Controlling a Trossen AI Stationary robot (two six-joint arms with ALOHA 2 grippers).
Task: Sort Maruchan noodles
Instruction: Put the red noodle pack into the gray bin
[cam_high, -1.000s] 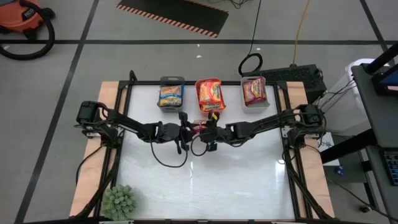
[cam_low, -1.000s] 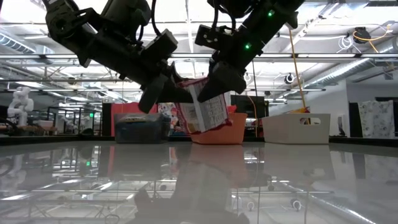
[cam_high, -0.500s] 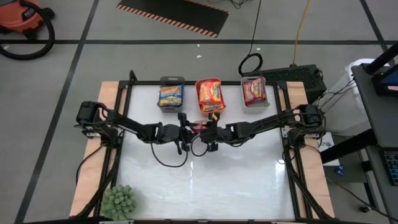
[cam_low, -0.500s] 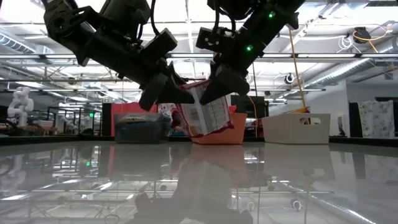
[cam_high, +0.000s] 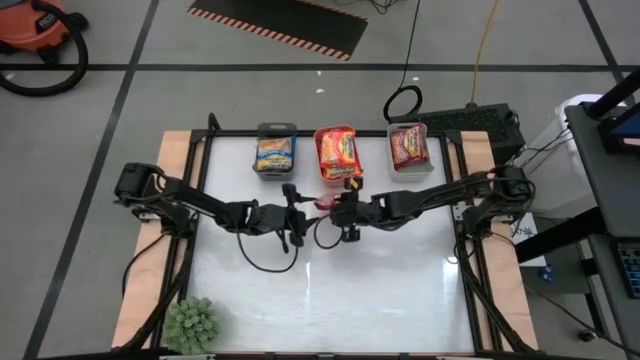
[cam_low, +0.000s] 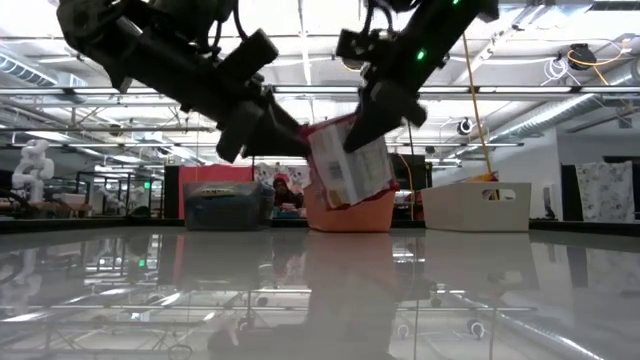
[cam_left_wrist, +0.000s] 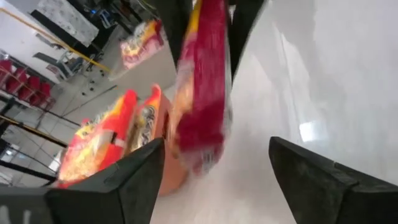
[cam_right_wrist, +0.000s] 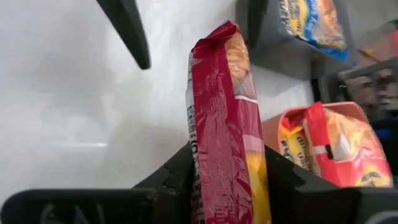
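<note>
Over the white table (cam_high: 380, 270), the two dark arms are meeting near the middle, just in front of the three bins along the far edge. The grey bin (cam_high: 275, 131) is holding blue-yellow packets, the orange bin (cam_high: 337, 175) orange-yellow ones, and the pale bin (cam_high: 408, 172) red ones. The left gripper (cam_high: 292, 207) is now standing spread, its fingers (cam_left_wrist: 323, 180) clear of the packet on both sides, where a second ago they were pinching it. The right gripper (cam_high: 337, 205) is pinching the red packet (cam_low: 348, 165) alone, holding it above the table. Compared with a second ago, the packet is sitting slightly higher and tilted, and farther towards the orange bin.
</note>
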